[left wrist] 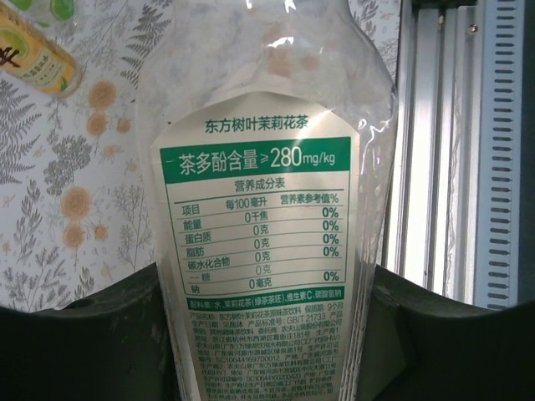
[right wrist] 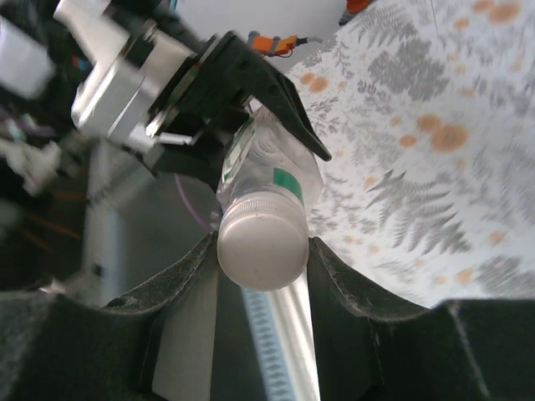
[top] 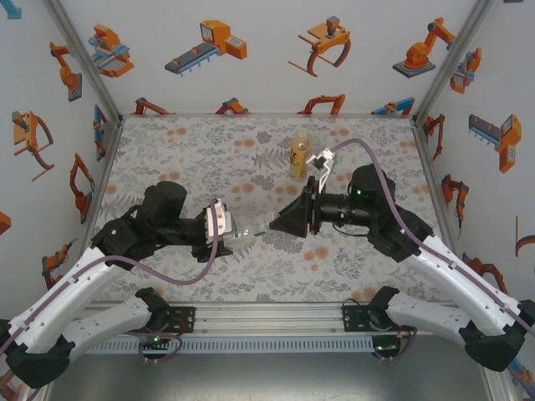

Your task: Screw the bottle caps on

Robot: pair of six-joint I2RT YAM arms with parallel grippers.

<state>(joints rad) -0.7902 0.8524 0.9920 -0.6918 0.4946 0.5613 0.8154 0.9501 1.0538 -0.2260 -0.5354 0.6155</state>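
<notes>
Across the tabletop (top: 209, 159), near its centre, a level hand-off between two arms. From 9 o'clock, left gripper (top: 230, 224), closed partway around the bottle (left wrist: 259, 209) at its green label, carrying it on its side, seemingly off the surface, mouth toward 3 o'clock. From 3 o'clock, right gripper (right wrist: 261, 269), facing that mouth. At 12 o'clock, well apart, amber bottle (top: 299, 154), upright, touched by neither gripper. Smallest, the white cap (right wrist: 261, 241): sitting on the bottle's mouth, pinched by the right gripper, closed partway with fingers (right wrist: 368, 317) pressed to each side. Cannot tell how far threaded; judged early in the screwing step. Likeliest trouble: cross-threading, from cap and neck not sharing one axis before turning. Next: thin clear plastic buckling or twisting inside the left grip under torque, letting the bottle turn instead of tightening the cap. Also possible: smooth cap slipping out of a two-sided pinch, dropping to the tabletop and rolling off. Least likely: a swinging right wrist or cable brushing the amber bottle and toppling it.
</notes>
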